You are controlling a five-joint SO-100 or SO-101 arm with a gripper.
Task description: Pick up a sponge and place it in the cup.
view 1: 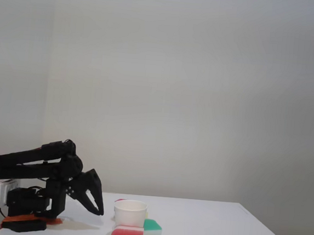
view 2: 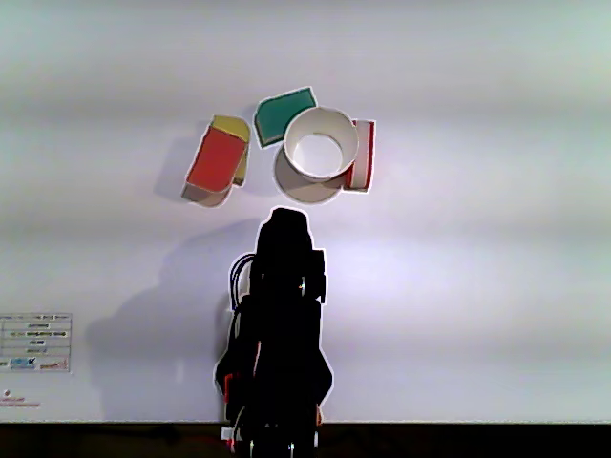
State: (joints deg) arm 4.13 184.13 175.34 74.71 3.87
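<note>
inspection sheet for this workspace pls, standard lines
Surface: white table, bare apart from the cluster ahead of the arm.
Job's things: white cup upright, nothing seen inside; small red sponge on edge against the cup's right side in the other view.
Clutter: green sponge at the cup's upper left; larger red-and-yellow sponge further left, apart from the cup.
Gripper: gripper low, short of the cup, holding nothing; whether the jaws are open cannot be told.
Cables: dark cables looped at the arm's left side.
Surroundings: plain pale wall; printed label stuck on the table.
</note>
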